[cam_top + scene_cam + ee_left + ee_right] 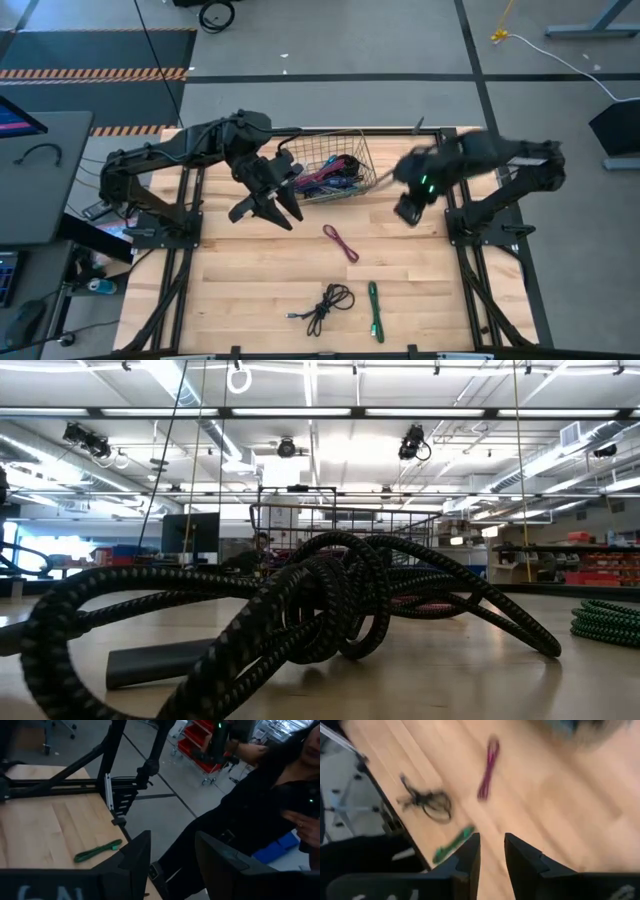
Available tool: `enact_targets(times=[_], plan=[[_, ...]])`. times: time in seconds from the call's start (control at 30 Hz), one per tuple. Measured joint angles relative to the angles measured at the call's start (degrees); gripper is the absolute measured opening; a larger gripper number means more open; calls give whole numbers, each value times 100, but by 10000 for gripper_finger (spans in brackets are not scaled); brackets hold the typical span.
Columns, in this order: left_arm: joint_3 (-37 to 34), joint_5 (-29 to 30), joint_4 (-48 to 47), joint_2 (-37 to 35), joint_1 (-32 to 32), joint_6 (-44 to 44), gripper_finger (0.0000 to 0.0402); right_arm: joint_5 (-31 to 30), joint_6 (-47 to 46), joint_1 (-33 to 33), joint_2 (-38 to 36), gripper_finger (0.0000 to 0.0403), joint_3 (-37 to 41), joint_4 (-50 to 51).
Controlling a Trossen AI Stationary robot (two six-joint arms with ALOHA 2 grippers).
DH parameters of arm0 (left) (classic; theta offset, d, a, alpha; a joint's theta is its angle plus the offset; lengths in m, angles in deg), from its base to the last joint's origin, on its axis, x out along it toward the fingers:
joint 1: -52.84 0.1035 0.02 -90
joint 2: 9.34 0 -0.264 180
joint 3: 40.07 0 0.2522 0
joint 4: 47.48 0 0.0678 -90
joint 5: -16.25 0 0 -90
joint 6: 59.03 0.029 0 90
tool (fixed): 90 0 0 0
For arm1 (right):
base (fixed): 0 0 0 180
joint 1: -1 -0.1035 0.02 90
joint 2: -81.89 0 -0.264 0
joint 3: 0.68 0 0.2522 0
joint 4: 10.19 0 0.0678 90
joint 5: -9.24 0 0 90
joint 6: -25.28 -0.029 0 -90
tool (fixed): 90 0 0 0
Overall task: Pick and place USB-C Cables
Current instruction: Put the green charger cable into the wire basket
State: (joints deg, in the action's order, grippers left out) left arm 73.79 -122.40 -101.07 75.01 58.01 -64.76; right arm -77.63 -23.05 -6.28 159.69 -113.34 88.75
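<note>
Coiled nearest the low camera, the black USB-C cable [330, 600] looked light, limp and springy, best pinched across its bunched loops by the empty right gripper [492, 851], jaws narrowly parted, while the left gripper [268, 205] hung with its jaws moderately apart, holding nothing.

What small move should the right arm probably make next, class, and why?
Probably swing the right gripper, its fingers apart and empty, toward the black cable. It is one of three cables loose on the table; others already lie in the wire basket.
</note>
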Motion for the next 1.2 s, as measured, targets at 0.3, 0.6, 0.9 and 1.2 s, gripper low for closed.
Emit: enact_targets(times=[0.3, 0.6, 0.9, 1.2], plan=[[0, 2, -46, 0, 84, 386, 160, 256, -2360, -1388, 4, 109, 1965, -1849], [0, 492, -665, 0, 371, 1017, 160, 115, -4476, -2329, 302, 110, 3459, -4290], [0, 1041, -1185, 0, 657, 1306, 160, 582, -5012, -2524, 1531, 151, 3583, -4978], [0, 1055, -1281, 0, 791, 1306, 160, 1124, -5069, -2548, 2556, 220, 3581, -5655]])
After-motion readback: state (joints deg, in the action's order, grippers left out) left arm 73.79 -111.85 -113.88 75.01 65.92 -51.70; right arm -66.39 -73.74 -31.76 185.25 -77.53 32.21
